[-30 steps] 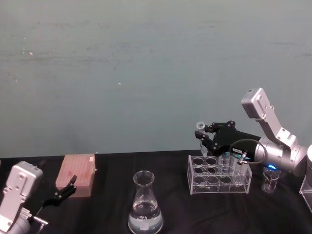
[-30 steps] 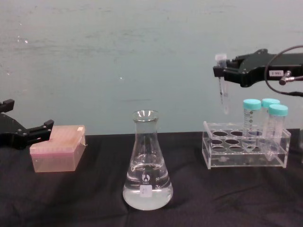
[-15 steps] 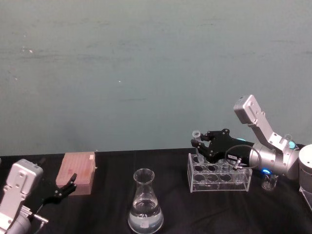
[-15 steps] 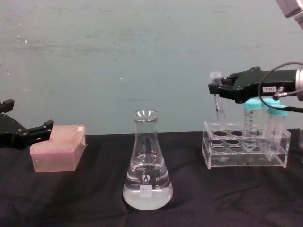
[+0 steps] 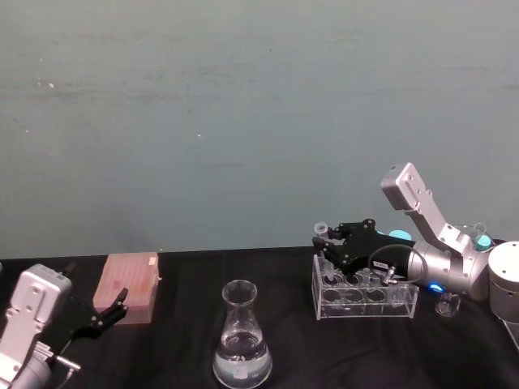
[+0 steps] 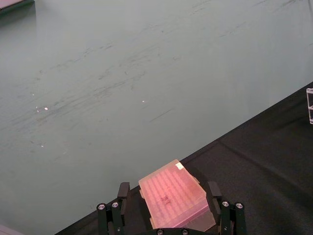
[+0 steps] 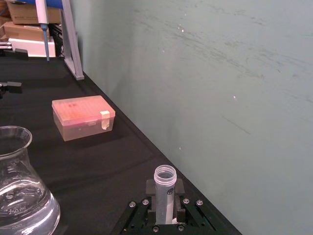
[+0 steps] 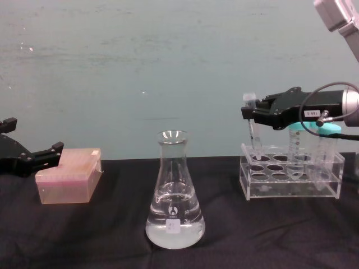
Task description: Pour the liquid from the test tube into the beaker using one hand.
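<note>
**A:** Start with the big things. What sits where?

**B:** The black table (image 8: 84, 235) runs across the bottom of the chest view. The beaker (image 8: 174, 193) stands lower centre, upright, with clear liquid (image 8: 174, 231) pooled in its wide base. At right is the clear tube rack (image 8: 291, 179), holding taller tubes with turquoise caps (image 8: 328, 128). At left is a pink tip box (image 8: 68, 175).

**A:** And the hand?

**B:** The right gripper (image 8: 248, 113) reaches in from the right edge of the chest view, at mid height, above the rack's left end. In the head view it shows at right of centre (image 5: 324, 239), on its silver-grey arm (image 5: 422, 215).

**A:** Where is the test tube against it?

**B:** Clamped between the fingers just below its rim. The test tube (image 8: 253, 131) hangs upright from the gripper's tip, its lower end down at the rack's top edge over the left-hand holes. Whether it touches the rack, I cannot tell. In the right wrist view its open rim (image 7: 165, 175) rises above the closed fingers. It is well apart from the beaker.

**A:** The other arm?

**B:** The left gripper (image 8: 33, 158) is parked at the left edge, near the tip box, fingers spread and holding nothing.
</note>
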`<state>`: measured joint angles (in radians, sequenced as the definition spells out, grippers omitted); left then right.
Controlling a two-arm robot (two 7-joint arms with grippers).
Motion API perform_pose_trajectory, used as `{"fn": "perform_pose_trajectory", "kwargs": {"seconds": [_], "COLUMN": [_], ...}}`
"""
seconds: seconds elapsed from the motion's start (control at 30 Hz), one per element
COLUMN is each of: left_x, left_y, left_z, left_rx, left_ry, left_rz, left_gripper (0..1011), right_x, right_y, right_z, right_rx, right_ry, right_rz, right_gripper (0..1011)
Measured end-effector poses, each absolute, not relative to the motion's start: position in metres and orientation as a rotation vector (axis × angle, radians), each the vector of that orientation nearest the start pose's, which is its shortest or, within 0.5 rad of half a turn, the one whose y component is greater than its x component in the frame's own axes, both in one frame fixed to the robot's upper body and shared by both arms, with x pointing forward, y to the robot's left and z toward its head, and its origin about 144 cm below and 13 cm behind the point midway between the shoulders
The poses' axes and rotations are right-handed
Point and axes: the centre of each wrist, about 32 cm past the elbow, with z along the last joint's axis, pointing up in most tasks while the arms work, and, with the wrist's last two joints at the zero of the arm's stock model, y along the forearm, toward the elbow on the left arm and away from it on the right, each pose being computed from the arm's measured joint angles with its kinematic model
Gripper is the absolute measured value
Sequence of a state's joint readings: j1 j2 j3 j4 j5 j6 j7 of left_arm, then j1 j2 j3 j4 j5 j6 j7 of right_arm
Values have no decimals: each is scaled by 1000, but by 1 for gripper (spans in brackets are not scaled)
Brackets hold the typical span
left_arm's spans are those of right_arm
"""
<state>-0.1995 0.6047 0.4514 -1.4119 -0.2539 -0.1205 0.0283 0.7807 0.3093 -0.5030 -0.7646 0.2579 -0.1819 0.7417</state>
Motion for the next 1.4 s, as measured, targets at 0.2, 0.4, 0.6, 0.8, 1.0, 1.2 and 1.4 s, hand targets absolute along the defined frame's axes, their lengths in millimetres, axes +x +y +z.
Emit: {"fn": "perform_pose_trajectory", "kwargs": {"seconds": [0.2, 0.4, 0.6, 0.8, 1.0, 1.2, 1.4], "left_x": [489, 489, 489, 489, 489, 489, 489], "left_y": [310, 310, 310, 310, 310, 310, 310], "left_z": [1140, 1140, 1140, 1140, 1140, 1140, 1140], "left_rx": [304, 305, 305, 304, 304, 304, 304], "left_ry": [-285, -285, -285, -285, -285, -285, -285], "left_rz": [1248, 1248, 1248, 1248, 1248, 1248, 1248], "left_gripper": [1000, 1000, 1000, 1000, 1000, 1000, 1000], "right_x": [648, 649, 650, 650, 651, 650, 649], "right_y": [-285, -286, -287, -288, -289, -291, -291], "right_z": [1198, 1194, 1190, 1187, 1183, 1181, 1180], "right_rx": [-255, -258, -260, -263, -267, -269, -268], "right_ry": [-173, -165, -158, -146, -135, -137, -140], "right_rz": [-676, -671, -663, -662, -668, -675, -680], "right_gripper": [211, 211, 211, 211, 211, 211, 211]}}
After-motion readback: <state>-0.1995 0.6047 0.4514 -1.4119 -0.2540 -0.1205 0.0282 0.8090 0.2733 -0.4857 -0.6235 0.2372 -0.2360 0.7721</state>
